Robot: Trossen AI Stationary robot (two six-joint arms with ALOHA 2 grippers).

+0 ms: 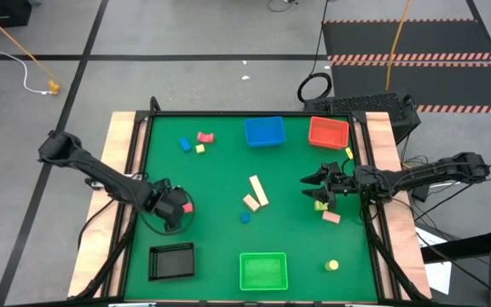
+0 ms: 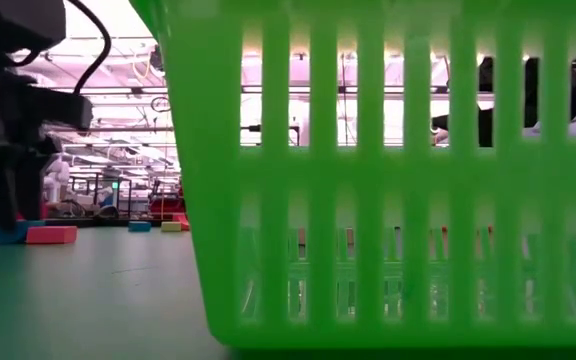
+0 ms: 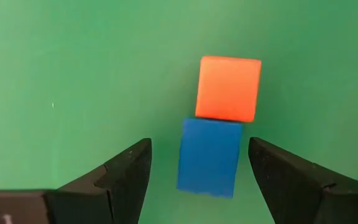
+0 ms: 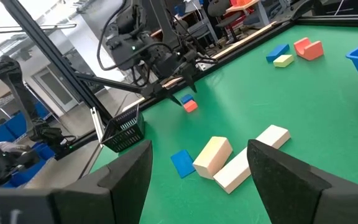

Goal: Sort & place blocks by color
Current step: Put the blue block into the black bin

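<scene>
Here left tool (image 3: 194, 177) gapes, straddling blue block (image 3: 209, 157).

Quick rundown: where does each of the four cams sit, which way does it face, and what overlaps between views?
High: overhead, straight down on the green table; both arms show.
Low: table height, facing the green tray; left arm at the edge.
Left wrist: above open left gripper, looking down on the blue block touching the red block.
Right wrist: behind open right gripper, across the tan blocks toward the left arm.
Shared: that red-blue pair shows in both wrist views.
</scene>
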